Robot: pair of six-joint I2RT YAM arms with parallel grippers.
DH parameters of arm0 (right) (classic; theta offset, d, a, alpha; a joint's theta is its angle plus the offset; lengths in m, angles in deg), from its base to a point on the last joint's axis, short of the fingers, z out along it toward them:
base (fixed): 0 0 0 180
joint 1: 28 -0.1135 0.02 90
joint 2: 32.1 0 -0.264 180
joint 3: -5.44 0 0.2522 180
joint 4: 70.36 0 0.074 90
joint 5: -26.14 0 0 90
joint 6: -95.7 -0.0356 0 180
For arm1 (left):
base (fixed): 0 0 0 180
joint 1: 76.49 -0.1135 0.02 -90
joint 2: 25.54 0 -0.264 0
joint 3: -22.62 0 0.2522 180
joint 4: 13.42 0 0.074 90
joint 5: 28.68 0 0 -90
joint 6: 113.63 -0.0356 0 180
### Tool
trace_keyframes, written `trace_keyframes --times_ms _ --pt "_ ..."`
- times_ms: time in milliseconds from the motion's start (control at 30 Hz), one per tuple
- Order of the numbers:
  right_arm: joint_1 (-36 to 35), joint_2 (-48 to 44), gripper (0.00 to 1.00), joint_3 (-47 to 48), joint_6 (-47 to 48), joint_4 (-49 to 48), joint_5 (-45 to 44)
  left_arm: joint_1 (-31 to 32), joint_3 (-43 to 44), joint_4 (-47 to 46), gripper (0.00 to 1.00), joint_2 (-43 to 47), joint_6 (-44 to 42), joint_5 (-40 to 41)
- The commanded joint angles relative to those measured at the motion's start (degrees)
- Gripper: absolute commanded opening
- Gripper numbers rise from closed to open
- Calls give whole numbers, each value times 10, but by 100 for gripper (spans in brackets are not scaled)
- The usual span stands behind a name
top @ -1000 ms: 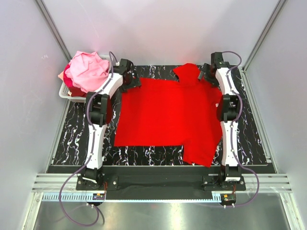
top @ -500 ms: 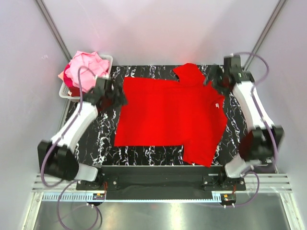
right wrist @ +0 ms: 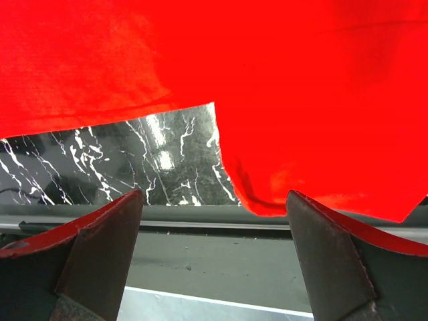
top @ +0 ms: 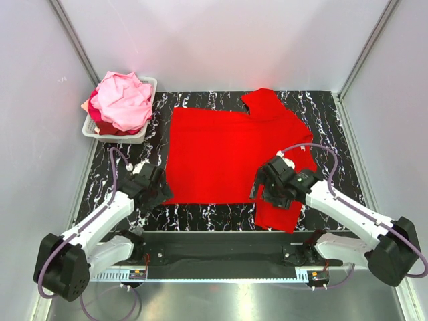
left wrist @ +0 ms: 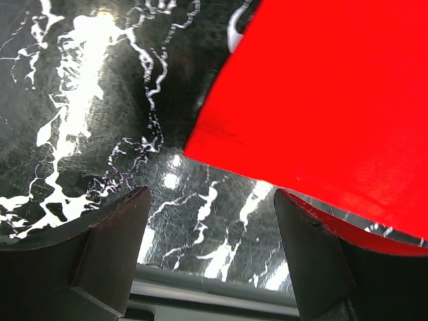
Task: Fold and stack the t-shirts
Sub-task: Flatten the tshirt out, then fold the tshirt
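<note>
red t-shirt (top: 227,150) flat on marbled desk (top: 331,124), left end effector (top: 159,192) wide by its near corner, right end effector (top: 261,192) wide over near sleeve

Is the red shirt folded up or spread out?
Spread out. The red t-shirt lies flat across the table, with both sleeves sticking out.

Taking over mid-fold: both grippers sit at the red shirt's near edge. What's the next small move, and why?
Probably lower both and pinch the near edge. The left gripper hangs open beside the near-left corner of the red t-shirt, the right gripper open by its near sleeve; the shirt lies flat, unfolded, held by neither.
</note>
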Motion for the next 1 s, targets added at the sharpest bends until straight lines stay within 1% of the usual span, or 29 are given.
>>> trace_keyframes --times_ms 0,67,167,233,267,333,400,433,467,500,533,600,633,700,733,800,833,967 --pt "-25 -24 96 16 -58 20 -60 4 -18 -43 80 5 45 56" --pt "-25 -48 97 12 -61 35 -74 5 -33 -63 79 1 40 58" --pt "-24 -84 100 -1 -78 50 -92 4 -44 -101 75 -13 32 62" --pt "-25 -99 100 -12 -91 57 -97 4 -49 -117 70 -22 33 74" --pt "-25 -106 100 -13 -96 77 -106 4 -51 -124 69 -33 29 76" --pt "-25 -108 100 -13 -108 98 -124 4 -52 -145 60 -44 22 82" --pt "-25 -106 100 -13 -115 123 -133 4 -51 -165 43 -58 14 83" --pt "-24 -103 100 -18 -121 127 -132 4 -50 -170 22 -60 11 84" --pt "-25 -96 100 -23 -126 127 -124 4 -50 -173 14 -59 10 84" --pt "-25 -91 100 -29 -126 120 -110 4 -49 -174 9 -58 8 84" --pt "-24 -84 100 -48 -127 109 -73 4 -43 -172 2 -55 6 84" --pt "-24 -64 100 -72 -134 75 -37 4 -33 -154 0 -42 5 87" --pt "-25 -60 98 -102 -151 51 -9 4 -21 -147 0 -30 1 88" --pt "-24 -70 93 -138 -171 19 13 4 -9 -123 0 -16 -2 93" --pt "-24 -78 91 -167 -193 8 9 4 0 -115 0 2 -3 94" --pt "-16 -107 88 -186 -215 10 -9 4 6 -98 0 17 -3 95" --pt "-12 -127 82 -191 -227 29 -31 4 11 -93 0 29 -3 96" --pt "20 -154 78 -198 -235 50 -54 3 18 -78 0 45 -3 95"
